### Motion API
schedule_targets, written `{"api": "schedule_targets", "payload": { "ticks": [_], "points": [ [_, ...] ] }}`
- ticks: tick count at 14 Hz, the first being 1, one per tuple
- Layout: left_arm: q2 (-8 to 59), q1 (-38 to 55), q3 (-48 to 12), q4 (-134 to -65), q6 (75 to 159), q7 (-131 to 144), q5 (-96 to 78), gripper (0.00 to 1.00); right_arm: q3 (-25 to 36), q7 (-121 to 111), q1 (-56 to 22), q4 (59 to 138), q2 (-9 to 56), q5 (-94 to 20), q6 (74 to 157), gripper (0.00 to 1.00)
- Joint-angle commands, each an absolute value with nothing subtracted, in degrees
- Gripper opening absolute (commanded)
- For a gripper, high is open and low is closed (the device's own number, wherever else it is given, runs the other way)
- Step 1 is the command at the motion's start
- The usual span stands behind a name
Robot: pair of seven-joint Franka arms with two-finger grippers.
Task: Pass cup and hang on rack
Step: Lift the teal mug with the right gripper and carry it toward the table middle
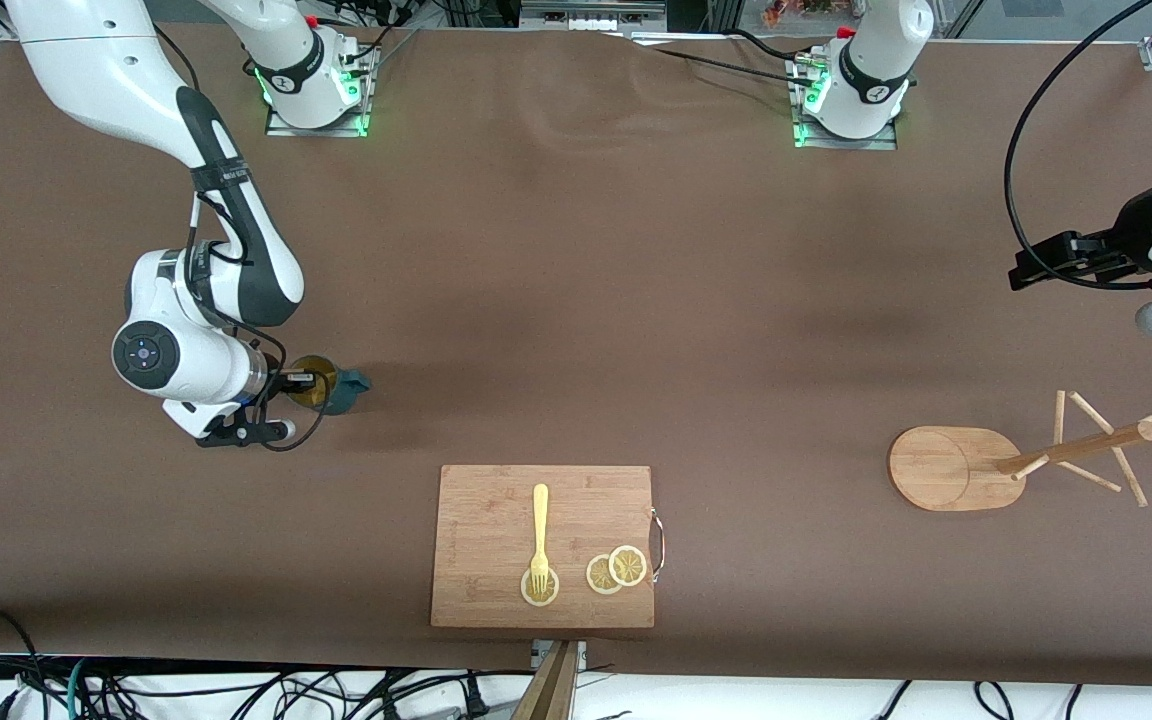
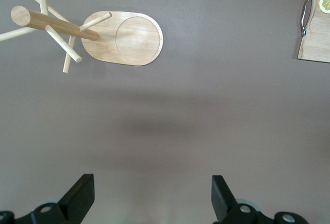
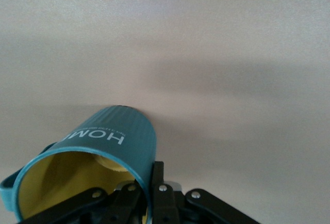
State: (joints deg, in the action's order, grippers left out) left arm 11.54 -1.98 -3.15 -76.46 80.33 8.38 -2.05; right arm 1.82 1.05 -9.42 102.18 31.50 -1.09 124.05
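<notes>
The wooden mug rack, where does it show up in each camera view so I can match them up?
Front view: the rack stands toward the left arm's end of the table, level with the cutting board.
Left wrist view: the rack fills the upper corner, above the open left claw.
Right wrist view: not in it.
Shared landmark: the cutting board's metal handle.

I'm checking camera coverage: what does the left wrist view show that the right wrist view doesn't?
Only the left wrist view shows the light wooden mug tree rack, a corner of the rectangular bamboo cutting board and the open left gripper. Only the right wrist view shows the dark teal cup, its rim clamped by the right gripper. Both show the brown table.
</notes>
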Motion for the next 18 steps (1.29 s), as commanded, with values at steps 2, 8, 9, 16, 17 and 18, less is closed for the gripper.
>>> {"api": "schedule_targets", "payload": {
  "ticks": [2,8,9,16,17,18],
  "points": [
    [12.13,-2.02,-3.34,-74.88,80.07,7.12,-1.14,1.00,0.01,4.46,-10.37,101.34,29.71,-1.76,120.77,0.00],
    [12.13,-2.37,-3.25,-74.88,80.07,6.94,-1.23,1.00,-5.53,20.01,-15.98,91.25,29.09,-1.84,111.72,0.00],
    [12.13,-2.37,-3.25,-74.88,80.07,7.03,-1.14,1.00,-5.80,24.22,-18.26,89.66,29.35,-1.85,111.19,0.00],
    [12.13,-1.85,-3.25,-74.88,80.07,7.12,-1.23,1.00,-5.80,48.83,-35.66,74.04,38.65,-1.67,111.97,0.00],
    [12.13,-1.67,-3.34,-74.88,80.07,7.21,-1.23,1.00,-5.80,51.48,-38.21,71.13,40.85,-1.67,111.97,0.00],
    [12.13,-1.58,-3.43,-74.88,80.07,7.21,-1.14,1.00,-5.80,53.42,-41.10,68.49,43.04,-1.67,112.06,0.00]
  ]
}}
